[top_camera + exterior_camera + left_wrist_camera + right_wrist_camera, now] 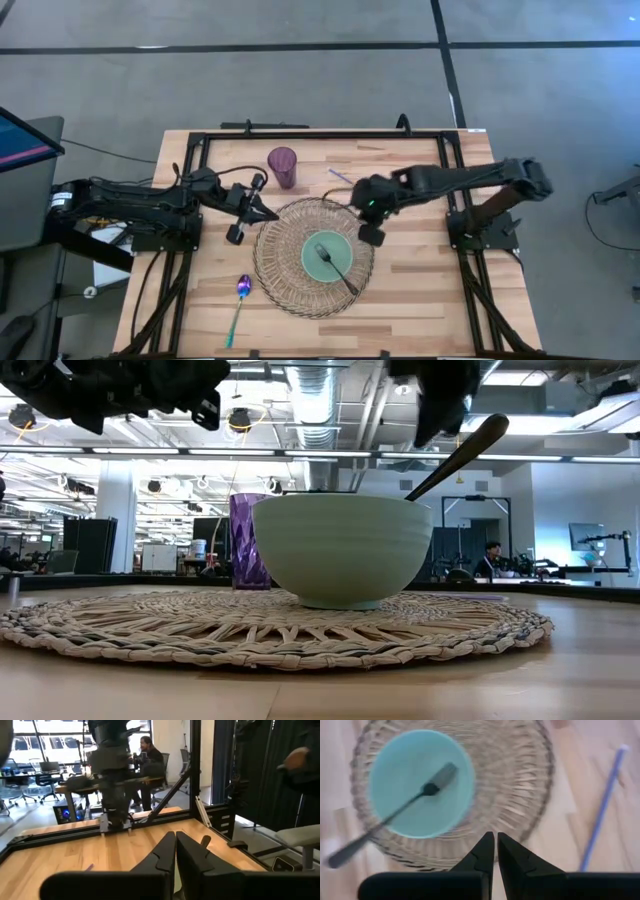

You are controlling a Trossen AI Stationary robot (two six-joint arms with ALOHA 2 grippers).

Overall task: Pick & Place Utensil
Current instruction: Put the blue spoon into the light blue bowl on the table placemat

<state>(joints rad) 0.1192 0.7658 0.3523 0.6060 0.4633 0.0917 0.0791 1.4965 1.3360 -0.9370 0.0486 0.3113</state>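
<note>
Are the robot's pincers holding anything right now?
No. Both the left pincer and right pincer are shut on nothing; the fork lies in the bowl.

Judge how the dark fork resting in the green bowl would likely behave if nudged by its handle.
The fork looks like stiff metal, so it probably would not bend. Its handle overhangs the rim of the bowl, so a nudge might pivot it or tip it out. The glossy bowl probably lets it slide.

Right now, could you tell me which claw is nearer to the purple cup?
Left. The left claw sits just beside the purple cup, towards the mat's left edge; the right claw is farther off, across the mat's top.
</note>
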